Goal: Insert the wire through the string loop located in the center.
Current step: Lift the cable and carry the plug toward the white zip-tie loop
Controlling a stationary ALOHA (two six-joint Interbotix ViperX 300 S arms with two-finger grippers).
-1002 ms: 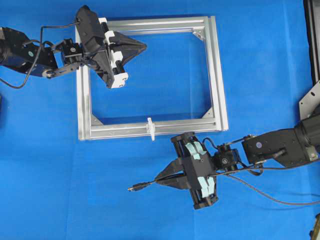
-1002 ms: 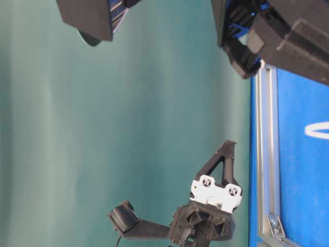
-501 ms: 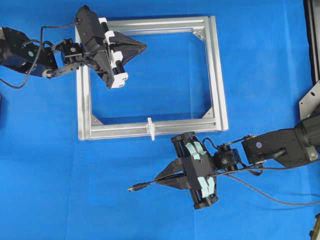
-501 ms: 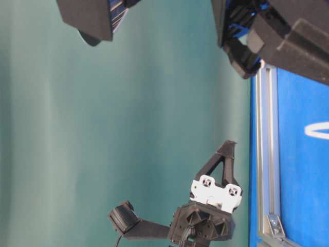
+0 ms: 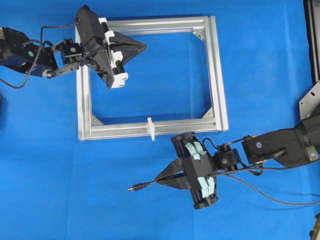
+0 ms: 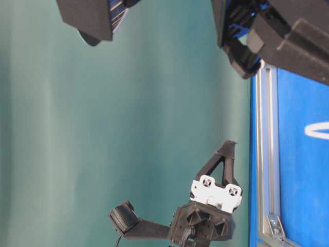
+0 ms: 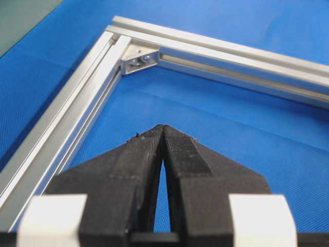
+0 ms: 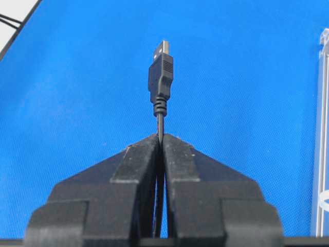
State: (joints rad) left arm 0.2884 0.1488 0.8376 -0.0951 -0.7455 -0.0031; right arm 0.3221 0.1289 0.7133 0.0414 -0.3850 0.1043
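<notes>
Overhead view: the wire (image 5: 260, 192) is a thin, glossy black cable that trails in from the 3 o'clock edge, passes under the right arm and ends in a small moulded plug (image 5: 136, 188) with a bare metal tip, pointing toward 9 o'clock just above the blue counter (image 5: 50, 200). The right tool (image 5: 159, 179) is pressed together on the wire just behind the plug's ribbed strain relief; in the right wrist view the cable runs up between the matte black fingers (image 8: 141, 164).

At 12 o'clock from that tool, the string loop (image 5: 150, 128) is an open white loop standing at the middle of the near bar of the silver frame (image 5: 217, 75), seen nearly edge-on from overhead. The frame is a rectangle of grooved, brushed aluminium bars with corner brackets, lying flat on the finely woven blue cloth.

The left tool (image 5: 144, 47) is pressed together on nothing, hovering inside the frame near its 11 o'clock corner.
</notes>
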